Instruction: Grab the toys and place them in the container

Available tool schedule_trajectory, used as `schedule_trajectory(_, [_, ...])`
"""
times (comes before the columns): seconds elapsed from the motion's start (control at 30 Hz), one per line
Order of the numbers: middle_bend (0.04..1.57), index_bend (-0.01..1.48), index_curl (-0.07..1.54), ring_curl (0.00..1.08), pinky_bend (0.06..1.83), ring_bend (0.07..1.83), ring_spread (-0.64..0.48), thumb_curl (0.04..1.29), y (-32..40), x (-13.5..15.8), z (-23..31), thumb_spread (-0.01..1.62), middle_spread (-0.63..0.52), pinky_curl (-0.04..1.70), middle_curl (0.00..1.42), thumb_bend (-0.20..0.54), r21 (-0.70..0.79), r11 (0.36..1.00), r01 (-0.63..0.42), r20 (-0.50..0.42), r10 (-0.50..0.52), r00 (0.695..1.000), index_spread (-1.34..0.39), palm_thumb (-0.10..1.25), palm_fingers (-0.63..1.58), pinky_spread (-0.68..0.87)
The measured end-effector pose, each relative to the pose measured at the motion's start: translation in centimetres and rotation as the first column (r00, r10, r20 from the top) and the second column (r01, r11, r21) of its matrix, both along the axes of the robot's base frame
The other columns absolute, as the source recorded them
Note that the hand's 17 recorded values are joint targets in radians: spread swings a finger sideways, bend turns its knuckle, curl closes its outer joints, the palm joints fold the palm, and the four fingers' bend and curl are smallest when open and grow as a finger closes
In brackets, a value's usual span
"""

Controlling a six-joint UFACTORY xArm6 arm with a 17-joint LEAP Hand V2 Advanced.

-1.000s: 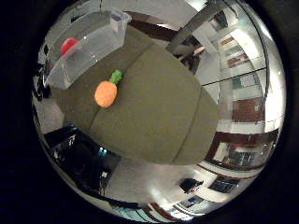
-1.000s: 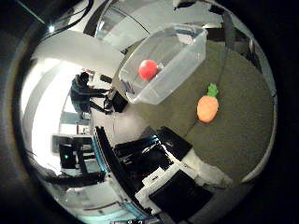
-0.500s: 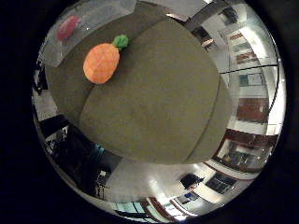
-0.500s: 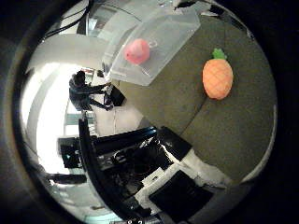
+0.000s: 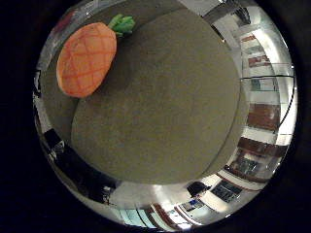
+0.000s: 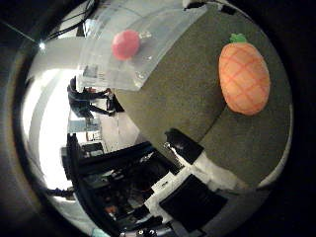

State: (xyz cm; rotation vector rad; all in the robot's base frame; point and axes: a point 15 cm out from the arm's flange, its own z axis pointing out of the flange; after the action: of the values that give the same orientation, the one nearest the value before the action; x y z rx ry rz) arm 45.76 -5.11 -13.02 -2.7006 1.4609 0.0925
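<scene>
An orange pineapple toy with a green top [image 6: 243,77] lies on the olive-green table [image 5: 165,107]; it also shows large in the little finger side view [image 5: 87,56], so it is close to the palm. A clear plastic container [image 6: 148,44] stands on the table beside the pineapple, with a red ball-like toy [image 6: 125,43] inside it.
The table's edge [image 6: 163,123] runs near the container, with dark office gear and chairs [image 6: 188,188] below it. Bare tabletop stretches beyond the pineapple in the little finger side view.
The whole picture has shifted in each view: the palm has come closer to the pineapple, which fills more of each view. The pineapple, container and red toy lie where they were.
</scene>
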Motion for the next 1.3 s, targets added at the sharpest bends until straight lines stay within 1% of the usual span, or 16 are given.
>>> schedule_trajectory(0.17, [0.22,0.17,0.31,0.26,0.58,0.33,0.07,0.32,0.1,1.5,-0.5,1.05,-0.06,0.05,0.34,-0.024,-0.004,1.000,0.002,0.014,-0.002,1.000,-0.32,0.62,0.40,0.40])
schedule_trajectory(0.3, [0.25,0.18,0.31,0.26,0.61,0.41,-0.02,0.33,0.6,1.5,-0.8,1.04,-0.11,0.01,0.35,-0.022,-0.004,1.000,-0.012,0.009,0.013,1.000,-0.33,0.63,0.54,0.33])
schedule_trajectory(0.37, [0.26,0.18,0.32,0.27,0.65,0.46,-0.06,0.33,0.7,1.1,-1.4,1.04,-0.12,-0.01,0.35,-0.023,-0.003,1.000,-0.013,-0.002,0.013,1.000,-0.34,0.63,0.62,0.26])
schedule_trajectory(0.47, [0.28,0.19,0.33,0.28,0.68,0.57,-0.12,0.33,0.7,1.4,-1.8,1.04,-0.15,-0.02,0.36,-0.022,-0.004,1.000,-0.023,-0.002,0.023,1.000,-0.36,0.64,0.75,0.17])
schedule_trajectory(0.63, [0.34,0.21,0.36,0.30,0.73,0.70,-0.18,0.34,0.9,0.7,-2.6,1.03,-0.18,-0.02,0.38,-0.023,-0.003,1.000,-0.031,-0.020,0.031,0.999,-0.39,0.66,0.88,0.01])
schedule_trajectory(0.7, [0.40,0.24,0.38,0.31,0.79,0.77,-0.20,0.34,0.9,0.6,-2.7,1.03,-0.20,-0.01,0.40,-0.020,-0.003,0.999,-0.032,-0.022,0.032,0.999,-0.41,0.67,1.10,-0.07])
schedule_trajectory(0.73, [0.44,0.27,0.40,0.32,0.85,0.80,-0.20,0.35,0.9,0.6,-2.7,1.03,-0.21,0.00,0.42,-0.022,-0.003,0.999,-0.033,-0.022,0.033,0.999,-0.41,0.68,1.17,-0.11])
schedule_trajectory(0.8, [0.57,0.38,0.46,0.36,0.92,0.89,-0.21,0.35,0.9,0.8,-2.5,1.02,-0.22,0.01,0.47,-0.017,-0.004,0.999,-0.037,-0.020,0.037,0.999,-0.41,0.70,1.32,-0.22])
schedule_trajectory(0.83, [0.70,0.53,0.51,0.38,0.99,0.93,-0.20,0.36,0.9,0.9,-2.4,1.02,-0.20,0.04,0.51,-0.016,-0.005,0.999,-0.042,-0.018,0.041,0.999,-0.39,0.72,1.44,-0.28])
schedule_trajectory(0.87, [0.78,0.65,0.56,0.41,1.06,0.98,-0.20,0.37,0.8,0.9,-2.2,1.02,-0.18,0.08,0.54,-0.016,-0.007,0.999,-0.048,-0.017,0.048,0.999,-0.36,0.73,1.50,-0.30])
schedule_trajectory(0.9, [0.82,0.69,0.57,0.42,1.10,1.01,-0.20,0.37,0.7,1.0,-2.1,1.02,-0.18,0.11,0.55,-0.012,-0.008,0.999,-0.054,-0.016,0.054,0.998,-0.35,0.75,1.51,-0.30])
schedule_trajectory(0.93, [0.91,0.80,0.62,0.45,1.21,1.09,-0.19,0.38,0.6,1.2,-1.9,1.01,-0.16,0.16,0.58,-0.008,-0.010,0.998,-0.054,-0.011,0.054,0.998,-0.32,0.79,1.52,-0.28])
schedule_trajectory(1.0, [1.06,0.95,0.67,0.51,1.35,1.23,-0.18,0.40,0.1,2.0,-0.7,1.00,-0.13,0.26,0.63,-0.009,-0.013,0.999,-0.047,0.010,0.047,0.999,-0.27,0.85,1.42,-0.25])
schedule_trajectory(1.07, [1.14,1.01,0.69,0.54,1.43,1.30,-0.17,0.42,-0.7,3.4,1.5,1.00,-0.12,0.31,0.65,-0.006,-0.019,0.999,-0.035,0.051,0.036,0.998,-0.24,0.90,1.35,-0.22])
schedule_trajectory(1.17, [1.22,1.09,0.71,0.57,1.50,1.37,-0.16,0.45,-2.4,5.9,6.1,1.01,-0.10,0.37,0.66,-0.009,-0.028,1.000,-0.010,0.125,0.014,0.992,-0.22,0.96,1.28,-0.19])
schedule_trajectory(1.3, [1.27,1.14,0.70,0.58,1.52,1.41,-0.15,0.48,-2.9,6.3,13.3,1.04,-0.09,0.43,0.65,-0.011,0.001,1.000,0.002,0.144,-0.002,0.990,-0.19,1.01,1.25,-0.16])
